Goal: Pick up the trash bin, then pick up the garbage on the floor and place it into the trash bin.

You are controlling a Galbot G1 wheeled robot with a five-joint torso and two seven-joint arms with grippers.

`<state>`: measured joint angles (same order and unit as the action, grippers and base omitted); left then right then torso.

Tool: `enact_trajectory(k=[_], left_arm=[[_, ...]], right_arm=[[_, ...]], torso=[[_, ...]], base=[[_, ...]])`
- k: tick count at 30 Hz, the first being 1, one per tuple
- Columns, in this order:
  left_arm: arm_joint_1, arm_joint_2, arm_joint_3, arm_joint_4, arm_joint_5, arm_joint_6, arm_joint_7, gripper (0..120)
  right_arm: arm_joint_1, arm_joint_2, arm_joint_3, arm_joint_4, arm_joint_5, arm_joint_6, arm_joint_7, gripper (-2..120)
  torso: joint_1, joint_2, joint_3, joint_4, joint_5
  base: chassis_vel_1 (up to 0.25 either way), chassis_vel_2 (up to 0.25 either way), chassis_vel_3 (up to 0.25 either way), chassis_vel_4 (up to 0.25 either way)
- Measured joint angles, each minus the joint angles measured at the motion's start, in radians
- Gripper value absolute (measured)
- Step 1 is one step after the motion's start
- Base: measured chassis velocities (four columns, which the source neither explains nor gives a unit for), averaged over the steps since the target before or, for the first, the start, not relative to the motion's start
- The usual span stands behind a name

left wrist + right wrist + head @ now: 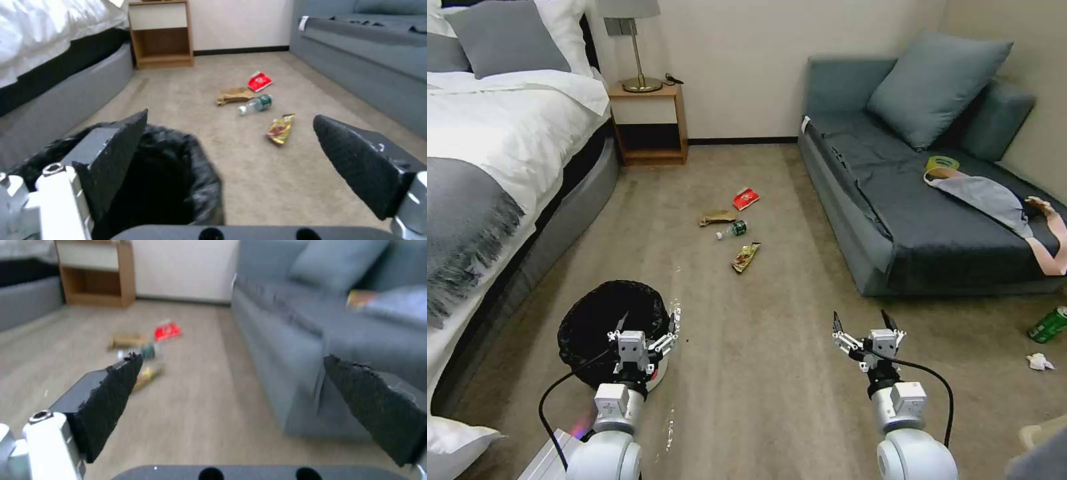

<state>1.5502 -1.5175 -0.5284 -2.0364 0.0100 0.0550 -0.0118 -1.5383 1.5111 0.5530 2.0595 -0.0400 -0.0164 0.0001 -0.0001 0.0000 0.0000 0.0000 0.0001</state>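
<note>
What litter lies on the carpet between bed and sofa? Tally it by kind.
Red snack packet: 1
Brown paper bag: 1
Bottle: 1
Gold wrapper: 1
Total: 4

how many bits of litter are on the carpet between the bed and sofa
4, clustered mid-floor: red snack packet farthest, crumpled brown paper bag beside small clear bottle, gold wrapper nearest.

No readable text anywhere. Red snack packet [746, 198] carries white print, too small to make out. Bottle [733, 230] has green label, wording illegible. Gold-and-dark wrapper [746, 257] shows printed pattern, no letters legible. Green can [1049, 325] by sofa has markings, unreadable. White tag [806, 124] on sofa edge: blank or too small to tell.
</note>
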Motion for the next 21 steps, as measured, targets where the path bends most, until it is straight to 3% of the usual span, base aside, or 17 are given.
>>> enact_trajectory(k=[1, 3, 4, 6, 10, 11, 12, 14, 17, 18, 21], left_arm=[[0.001, -0.025, 0.031, -0.052, 0.017, 0.077, -0.019, 100], [0.001, -0.055, 0.068, -0.113, 0.038, 0.166, -0.041, 100], [0.001, -0.055, 0.068, -0.113, 0.038, 0.166, -0.041, 100], [0.002, -0.084, 0.104, -0.174, 0.058, 0.254, -0.063, 100], [0.002, -0.084, 0.104, -0.174, 0.058, 0.254, -0.063, 100], [-0.005, -0.092, 0.062, -0.184, 0.022, 0.309, -0.089, 100], [-0.011, -0.093, 0.031, -0.184, 0.008, 0.328, -0.103, 100], [-0.014, -0.093, 0.006, -0.182, 0.000, 0.341, -0.112, 100], [-0.031, -0.093, -0.087, -0.171, -0.033, 0.382, -0.132, 100], [-0.031, -0.093, -0.087, -0.171, -0.033, 0.382, -0.132, 100], [-0.053, -0.092, -0.185, -0.155, -0.082, 0.421, -0.148, 100]], right_arm=[[0.016, 0.016, 0.006, 0.083, -0.058, -0.027, 0.000, 100], [0.036, 0.035, 0.012, 0.178, -0.120, -0.058, 0.002, 100], [0.036, 0.035, 0.012, 0.178, -0.120, -0.058, 0.002, 100], [0.046, 0.038, 0.015, 0.213, -0.120, -0.071, 0.016, 100], [0.046, 0.038, 0.015, 0.213, -0.120, -0.071, 0.016, 100], [0.047, 0.033, 0.019, 0.215, -0.108, -0.073, 0.024, 100], [0.048, 0.030, 0.021, 0.213, -0.102, -0.073, 0.027, 100], [0.048, 0.028, 0.023, 0.211, -0.098, -0.073, 0.030, 100], [0.052, 0.024, 0.026, 0.207, -0.086, -0.073, 0.033, 100], [0.052, 0.024, 0.026, 0.207, -0.086, -0.073, 0.033, 100], [0.053, 0.022, 0.025, 0.203, -0.083, -0.073, 0.033, 100]], torso=[[0.000, 0.000, 0.000, 0.0001, -0.0001], [0.000, 0.000, 0.000, 0.0000, -0.0003], [0.000, 0.000, 0.000, 0.0000, -0.0003], [0.000, 0.000, 0.000, 0.0000, 0.0000], [0.000, 0.000, 0.000, 0.0000, 0.0000], [0.000, 0.000, 0.000, 0.0000, 0.0000], [0.000, 0.000, 0.000, 0.0000, -0.0002], [0.000, 0.000, 0.000, 0.0001, -0.0004], [0.000, 0.000, 0.000, 0.0000, -0.0002], [0.000, 0.000, 0.000, 0.0000, -0.0002], [0.000, 0.000, 0.000, 0.0001, -0.0003]], base=[[0.000, 0.000, 0.000, 0.000], [0.000, 0.000, 0.000, 0.000], [0.000, 0.000, 0.000, 0.000], [0.000, 0.000, 0.000, 0.000], [0.000, 0.000, 0.000, 0.000], [0.000, 0.000, 0.000, 0.000], [0.000, 0.000, 0.000, 0.000], [0.000, 0.000, 0.000, 0.000], [0.000, 0.000, 0.000, 0.000], [0.000, 0.000, 0.000, 0.000], [0.000, 0.000, 0.000, 0.000]])
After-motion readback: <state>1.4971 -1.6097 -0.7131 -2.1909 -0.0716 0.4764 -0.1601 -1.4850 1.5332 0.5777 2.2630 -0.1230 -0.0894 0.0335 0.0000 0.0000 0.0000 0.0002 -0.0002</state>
